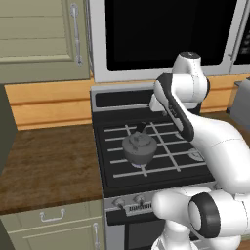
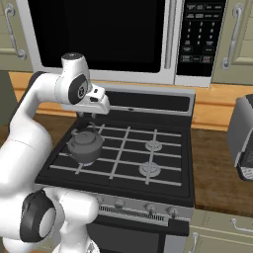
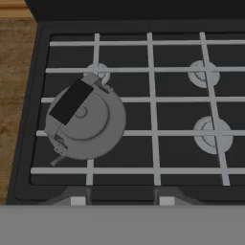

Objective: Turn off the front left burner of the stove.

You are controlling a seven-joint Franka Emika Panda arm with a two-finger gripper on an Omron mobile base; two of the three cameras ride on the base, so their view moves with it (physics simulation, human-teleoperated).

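Note:
The stove (image 1: 105,161) is a black gas range with pale grey grates. Its front left burner (image 3: 90,173) lies under a grey kettle (image 3: 83,122) with a black handle, which also shows in the base views (image 1: 139,146) (image 2: 85,144). My gripper (image 3: 122,200) hangs above the cooktop's front left part, looking down, open and holding nothing. Both fingertips (image 3: 76,199) stand well apart at the bottom of the hand view. Small round knobs (image 1: 118,201) (image 2: 148,207) sit on the steel front strip, far below the gripper.
A large black-windowed microwave (image 2: 99,29) hangs above the stove's back panel (image 2: 148,101). Wooden counter (image 1: 49,161) lies left of the stove. A grey coffee machine stands on the counter to the right. The two right burners (image 3: 213,134) show round grey caps.

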